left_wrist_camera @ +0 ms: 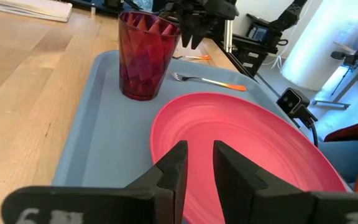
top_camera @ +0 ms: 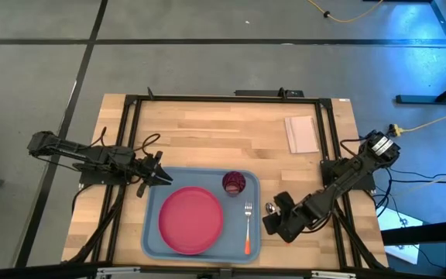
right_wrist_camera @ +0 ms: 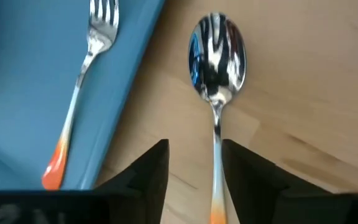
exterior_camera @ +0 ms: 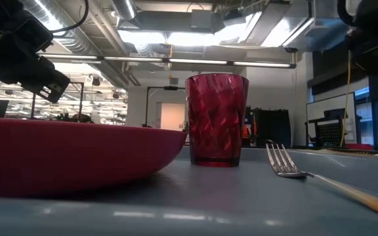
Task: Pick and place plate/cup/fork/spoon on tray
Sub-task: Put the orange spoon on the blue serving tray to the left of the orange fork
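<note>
Pale rectangular sheet (top_camera: 301, 134) on the wooden table (top_camera: 207, 132)

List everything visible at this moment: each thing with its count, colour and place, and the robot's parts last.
tray: 1, light blue, on the wooden table's near middle.
plate: 1, pink-red, lying on the tray's left part.
cup: 1, dark red, upright in the tray's far right corner.
fork: 1, silver tines, orange handle, on the tray along its right edge.
spoon: 1, silver bowl, orange handle, on the bare wood just right of the tray.
sheet: 1, pale, on the table's far right.
table: 1, light wood.
left gripper: open, at the tray's far left corner.
right gripper: open, fingers either side of the spoon's handle.
</note>
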You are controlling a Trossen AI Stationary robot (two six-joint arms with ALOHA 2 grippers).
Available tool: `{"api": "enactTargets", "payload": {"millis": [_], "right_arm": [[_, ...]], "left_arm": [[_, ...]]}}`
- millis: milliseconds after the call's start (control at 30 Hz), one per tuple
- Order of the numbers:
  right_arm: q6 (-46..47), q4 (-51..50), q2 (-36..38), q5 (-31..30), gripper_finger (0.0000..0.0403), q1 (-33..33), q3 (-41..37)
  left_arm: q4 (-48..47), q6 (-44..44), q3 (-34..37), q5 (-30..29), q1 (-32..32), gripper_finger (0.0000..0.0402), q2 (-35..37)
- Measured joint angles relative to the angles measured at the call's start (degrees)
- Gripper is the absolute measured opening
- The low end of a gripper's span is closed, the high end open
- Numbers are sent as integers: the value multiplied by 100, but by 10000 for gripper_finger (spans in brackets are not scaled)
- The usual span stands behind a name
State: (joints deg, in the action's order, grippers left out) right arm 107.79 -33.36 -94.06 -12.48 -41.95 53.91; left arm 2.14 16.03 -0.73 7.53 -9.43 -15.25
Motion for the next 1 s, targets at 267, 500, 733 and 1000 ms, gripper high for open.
{"api": "enactTargets", "payload": {"millis": [267, 500, 733, 1000], "right_arm": [[1, 176, -11, 7, 149, -39, 0], [-26, 303, -430, 429, 149, -38, 0], [-2, 67, -490, 490, 149, -40, 0], [-26, 1, -707, 413, 149, -42, 32]], "left_arm": [[-1, 0, 2, 0, 0, 69, 0], [-1, 0, 2, 0, 2, 69, 0], [1, 0, 2, -2, 2, 69, 0], [-1, -1, 2, -1, 0, 69, 0]]}}
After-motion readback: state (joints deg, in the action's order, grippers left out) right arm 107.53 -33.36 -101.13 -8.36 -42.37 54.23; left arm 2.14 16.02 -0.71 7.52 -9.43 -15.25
